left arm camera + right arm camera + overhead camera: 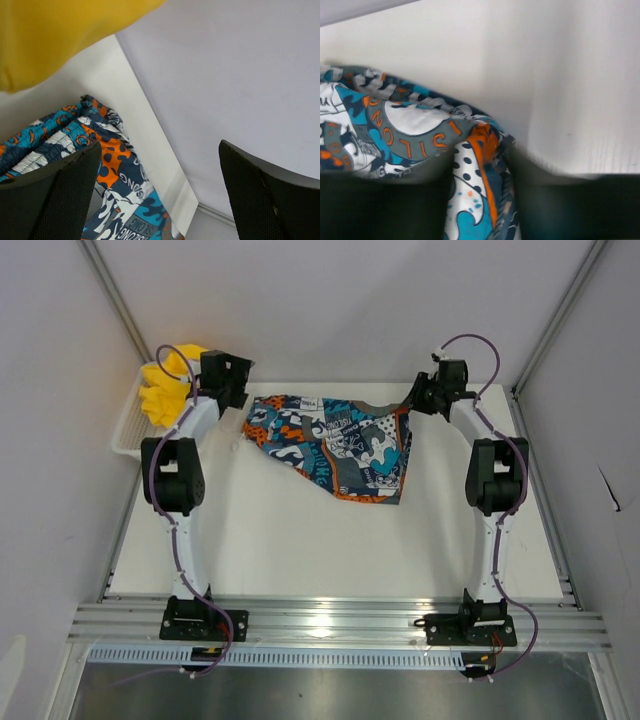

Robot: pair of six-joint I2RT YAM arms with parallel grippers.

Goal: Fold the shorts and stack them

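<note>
You get readable lettering only on the printed shorts [420, 135]. In the right wrist view, orange capitals on a curved grey band read roughly "ISLON", cut off by folds. In the left wrist view, white capitals on dark blue read roughly "ONGS" and "SONG", both partial. Top view: print too small to read.

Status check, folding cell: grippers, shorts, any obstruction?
Left gripper open, empty. Right gripper at corner of printed shorts, cloth between jaws, grip unclear. Printed shorts unfolded on table; yellow shorts in basket. Nothing blocking.
</note>
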